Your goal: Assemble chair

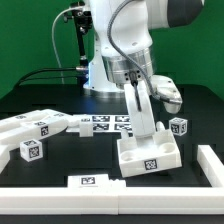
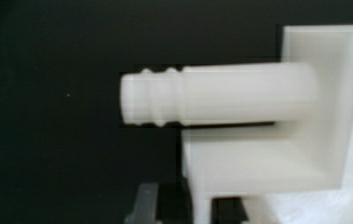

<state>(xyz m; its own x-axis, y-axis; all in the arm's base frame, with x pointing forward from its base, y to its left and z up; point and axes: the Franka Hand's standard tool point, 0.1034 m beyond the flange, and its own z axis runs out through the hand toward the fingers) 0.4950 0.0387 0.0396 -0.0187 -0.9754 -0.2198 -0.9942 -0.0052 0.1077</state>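
The jaws are pinched nearly together, holding the white panel [image 1: 150, 152] just over the black desk [image 1: 70, 160]. They are closed on a thin wall of the panel itself. From the wrist, a ribbed, threaded peg [image 2: 205, 95] juts out of a blocky panel [image 2: 315, 120], its long axis crosswise to the jaws' approach. It's all matte, hard white plastic with square edges. More chair pieces [image 1: 30, 128] lie well apart on the exterior view's left.

Chair parts [image 1: 135, 152] white, black-and-white square tags. Table [image 1: 70, 160] black. Backdrop [image 1: 30, 40] green. Marker board [image 1: 108, 123] white, same tag pattern. Arm [image 1: 125, 35] white and grey.
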